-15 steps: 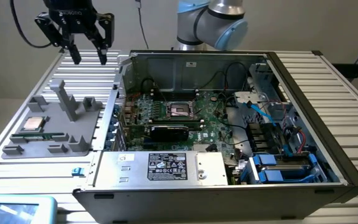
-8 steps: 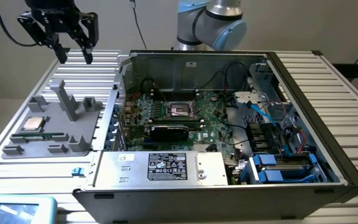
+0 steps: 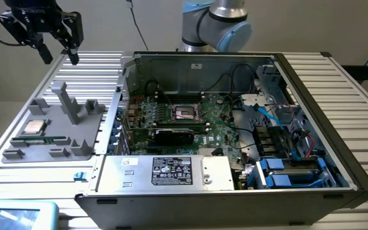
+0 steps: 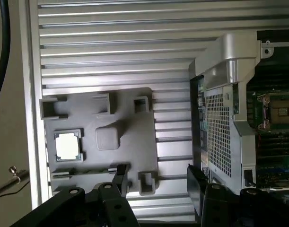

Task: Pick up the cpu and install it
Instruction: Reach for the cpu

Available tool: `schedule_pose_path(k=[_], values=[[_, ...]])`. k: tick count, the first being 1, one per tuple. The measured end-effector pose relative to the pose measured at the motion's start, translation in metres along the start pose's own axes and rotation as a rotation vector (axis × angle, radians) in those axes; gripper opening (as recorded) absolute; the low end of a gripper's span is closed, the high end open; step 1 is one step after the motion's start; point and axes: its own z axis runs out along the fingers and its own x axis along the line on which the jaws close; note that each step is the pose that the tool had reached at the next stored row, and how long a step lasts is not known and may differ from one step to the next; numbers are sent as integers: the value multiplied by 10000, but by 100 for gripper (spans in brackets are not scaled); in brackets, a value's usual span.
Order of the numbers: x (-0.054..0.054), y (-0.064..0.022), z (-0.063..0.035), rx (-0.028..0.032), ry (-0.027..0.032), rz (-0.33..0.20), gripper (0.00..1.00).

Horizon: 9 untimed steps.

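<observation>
Exterior and wrist views of the workcell. The gripper (image 3: 59, 58) hangs in the air above the far corner of the slatted metal table (image 3: 350, 96), at the exterior view's left. Its two dark fingers (image 3: 45, 56) are spread wide apart and nothing is between them. The cpu (image 3: 34, 127), a small square chip with a bright metal top, lies flat in its recess on the grey fixture plate (image 3: 51, 115), well below the gripper and untouched. A long green memory stick (image 3: 40, 140) sits in a slot just beside the cpu, nearer the camera. To the exterior view's right of the plate stands the opened computer case (image 3: 312, 158), with the metal-framed socket (image 3: 187, 112) on its green motherboard and nothing seated in it. In the wrist view the plate lies mostly left of the gap between the spread fingers (image 4: 119, 182), with the cpu (image 4: 67, 145) in its recess and the socket (image 4: 279, 111) inside the case.
</observation>
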Motion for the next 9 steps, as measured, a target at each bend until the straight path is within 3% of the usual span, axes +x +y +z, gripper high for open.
schedule_pose_path(k=[9], values=[[411, 18, -7, 0, 0, -1, 62]])
